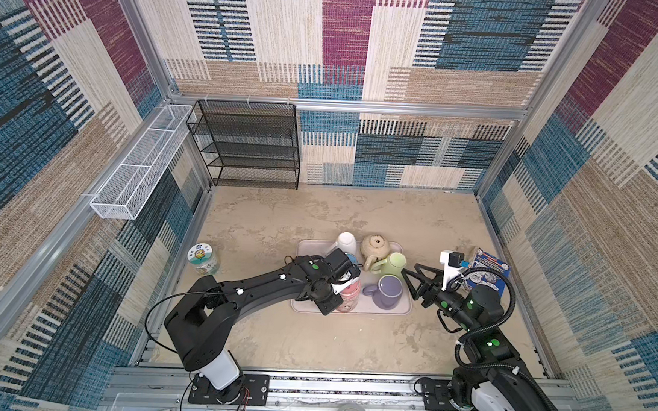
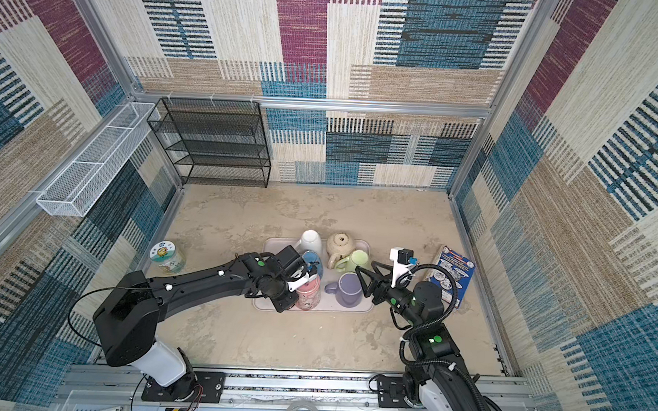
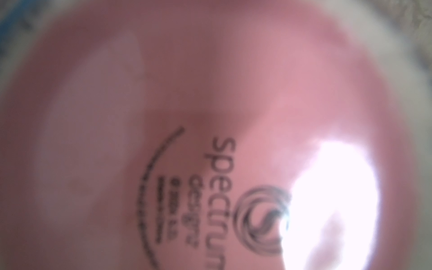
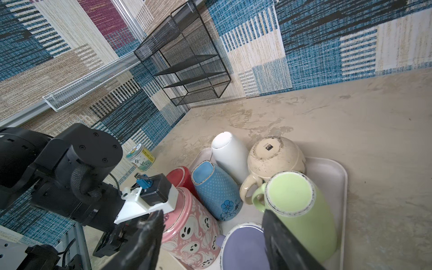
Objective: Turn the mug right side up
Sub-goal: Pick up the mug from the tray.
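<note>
Pink mug stands inverted on tray; left gripper down at its left side, fingers hidden, hold cannot be determined. Right gripper nearby, jaws apart, empty

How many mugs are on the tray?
7. Far row: white mug, cream mug. Middle: red mug, blue dotted mug, green mug. Near: pink mug, lilac mug. More may be hidden.

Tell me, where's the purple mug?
In a top view, the purple mug stands in the tray's near right corner, between the pink mug and the right gripper.
</note>
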You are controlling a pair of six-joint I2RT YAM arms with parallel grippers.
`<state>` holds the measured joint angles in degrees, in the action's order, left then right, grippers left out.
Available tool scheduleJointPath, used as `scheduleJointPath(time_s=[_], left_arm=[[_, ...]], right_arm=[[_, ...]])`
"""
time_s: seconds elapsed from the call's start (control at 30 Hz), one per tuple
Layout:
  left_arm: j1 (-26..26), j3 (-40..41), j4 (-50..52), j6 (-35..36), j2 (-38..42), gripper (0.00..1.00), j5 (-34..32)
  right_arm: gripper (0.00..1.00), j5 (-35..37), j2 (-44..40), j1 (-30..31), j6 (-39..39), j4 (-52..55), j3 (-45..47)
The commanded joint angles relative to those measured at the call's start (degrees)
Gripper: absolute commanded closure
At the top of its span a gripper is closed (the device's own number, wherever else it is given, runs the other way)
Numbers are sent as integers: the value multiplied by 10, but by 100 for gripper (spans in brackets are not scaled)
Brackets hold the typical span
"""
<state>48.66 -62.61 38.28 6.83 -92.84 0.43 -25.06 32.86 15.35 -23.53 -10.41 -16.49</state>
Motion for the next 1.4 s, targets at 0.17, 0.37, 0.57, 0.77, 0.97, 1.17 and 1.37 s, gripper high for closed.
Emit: scheduleJointPath(time_s=[0.17, 0.37, 0.57, 0.77, 0.97, 1.17, 1.37], left_arm=[[0, -13, -14, 7, -9, 82, 14], [0, -17, -14, -3, -2, 100, 11], [1, -12, -22, -17, 16, 100, 16], [1, 2, -51, -59, 44, 100, 32], [0, 12, -64, -92, 84, 100, 50], [-4, 21, -70, -114, 153, 100, 68], [-22, 33, -87, -135, 232, 100, 107]], right_arm=[[31, -1, -3, 0, -5, -9, -2], [31, 3, -3, 0, -3, -5, -2], [31, 9, -10, 0, 1, 4, -4], [31, 13, -16, 0, 6, 15, -10], [31, 7, -16, 0, 5, 23, -18], [31, 7, -17, -1, 11, 46, -32], [31, -14, -27, 0, 18, 65, -46]])
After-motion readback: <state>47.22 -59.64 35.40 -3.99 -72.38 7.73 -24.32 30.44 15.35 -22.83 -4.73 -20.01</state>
